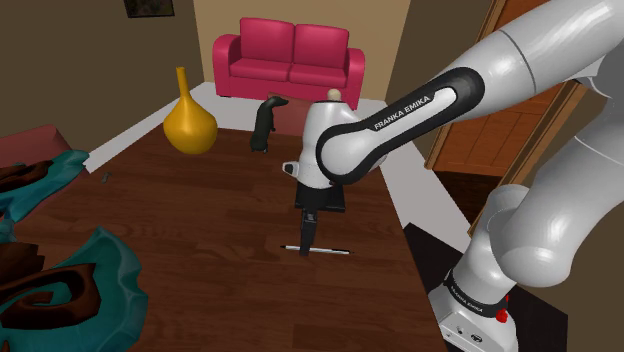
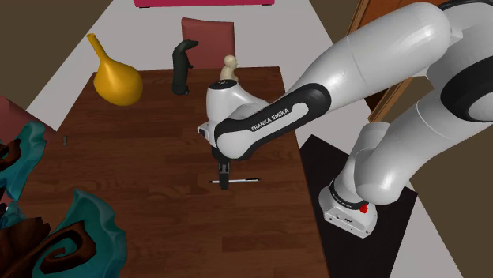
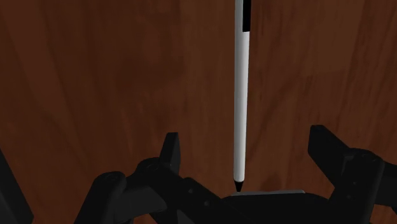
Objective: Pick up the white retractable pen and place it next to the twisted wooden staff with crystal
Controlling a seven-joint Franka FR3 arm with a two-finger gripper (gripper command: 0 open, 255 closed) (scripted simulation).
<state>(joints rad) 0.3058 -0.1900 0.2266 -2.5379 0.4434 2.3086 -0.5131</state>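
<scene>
White arm (image 1: pixel 565 60) bears dark joints (image 1: pixel 345 152), FRANKA EMIKA lettering (image 1: pixel 398 108), black end effector (image 1: pixel 304 247).

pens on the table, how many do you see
1: the white pen lies on the wooden table, between the open fingers of the gripper. The arm may hide more.

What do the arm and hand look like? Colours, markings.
The arm has glossy white rounded links with black joint bands. One band carries white FRANKA EMIKA lettering. The hand is all black, with two blocky fingers. A small red part sits near the base.
</scene>
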